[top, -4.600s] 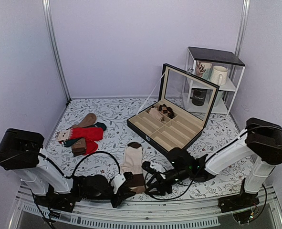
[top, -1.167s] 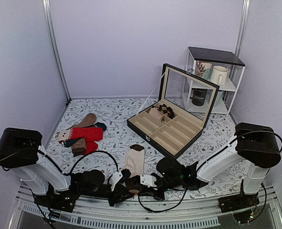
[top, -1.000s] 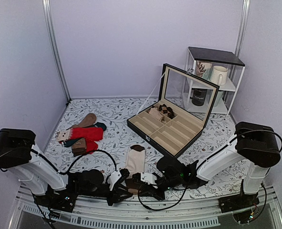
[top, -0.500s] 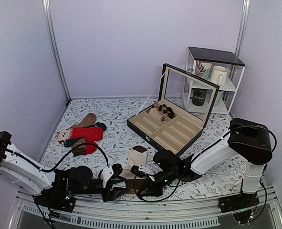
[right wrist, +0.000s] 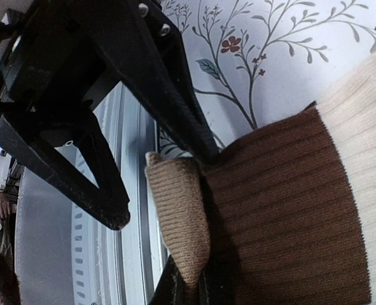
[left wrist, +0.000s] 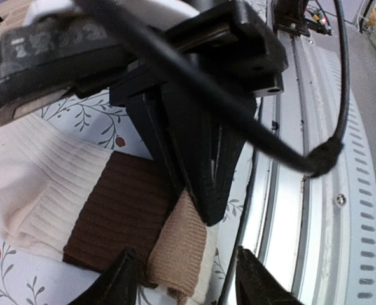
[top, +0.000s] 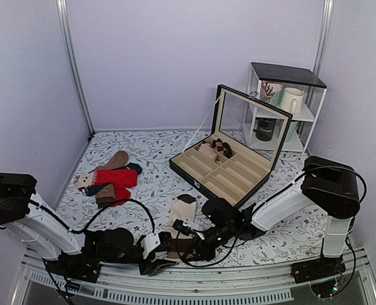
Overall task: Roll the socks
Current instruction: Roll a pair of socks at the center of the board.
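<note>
- Broadly, one table point(top: 143, 149) under a leaf-print cloth carries everything. The work sits at its near edge, where both wrists reach easily.
- Two arms are at work. The left arm point(top: 48, 225) and the right arm point(top: 283, 203) lie low and fold inward, so their tools meet at a single spot.
- One box point(top: 232, 178) stands open with its lid up and its divided tray facing the arms. It is probably where finished rolls belong, and small bundles point(top: 218, 147) lie in its far compartments.
- One shelf point(top: 288, 105) at the far right holds a cream mug point(top: 292, 100) and a black mug point(top: 264, 129), well apart from the job.
- One loose pile of spare socks point(top: 111, 178), red, tan and teal, lies on the left. It is too tangled to count.
- The socks point(top: 180, 213) lie flat as one strip between the box and the grippers, dark end pointing away. Whether both layers are stacked there cannot be made out.
- The right gripper point(left wrist: 210, 213) has its fingers drawn together on the near end of the socks. It pinches the tan cuff point(right wrist: 178, 216) beyond the brown band point(right wrist: 283, 210) and curls it up off the cloth, which looks like the first turn of a roll.
- The left gripper point(left wrist: 184, 273) holds nothing. Its jaws stand spread, one on each side of that cuff, likely so it can take a share of the edge and keep the roll even.
</note>
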Controlling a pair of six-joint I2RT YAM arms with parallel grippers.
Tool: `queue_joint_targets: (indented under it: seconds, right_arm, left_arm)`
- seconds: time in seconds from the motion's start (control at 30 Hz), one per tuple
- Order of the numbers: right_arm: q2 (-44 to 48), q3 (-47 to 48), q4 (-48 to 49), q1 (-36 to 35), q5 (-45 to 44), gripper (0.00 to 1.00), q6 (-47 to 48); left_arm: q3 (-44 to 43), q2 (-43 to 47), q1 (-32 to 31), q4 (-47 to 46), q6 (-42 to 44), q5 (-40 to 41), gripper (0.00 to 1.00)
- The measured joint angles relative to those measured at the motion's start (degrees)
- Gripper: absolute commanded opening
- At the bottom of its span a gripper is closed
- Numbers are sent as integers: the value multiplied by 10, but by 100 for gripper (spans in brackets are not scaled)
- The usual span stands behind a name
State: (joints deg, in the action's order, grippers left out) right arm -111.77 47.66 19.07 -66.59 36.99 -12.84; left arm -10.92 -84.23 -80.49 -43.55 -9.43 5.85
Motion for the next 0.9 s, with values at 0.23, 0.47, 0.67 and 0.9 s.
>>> queue_joint_targets:
  seconds: [0.23, 0.47, 0.67, 0.9]
  right_arm:
    - [-2, 8, -14, 3, 7, 0, 0]
    - [-2, 8, -17, 5, 8, 0, 0]
    - [-2, 11, -21, 5, 9, 0, 0]
    - [-2, 16, -30, 6, 9, 12, 2]
  left_arm:
    - [-11, -31, -6, -19, 2, -16, 39]
    - [-11, -66, -7, -41, -11, -21, 18]
    - [-10, -69, -7, -48, -17, -24, 0]
    - [-10, -70, -6, -48, -39, -34, 0]
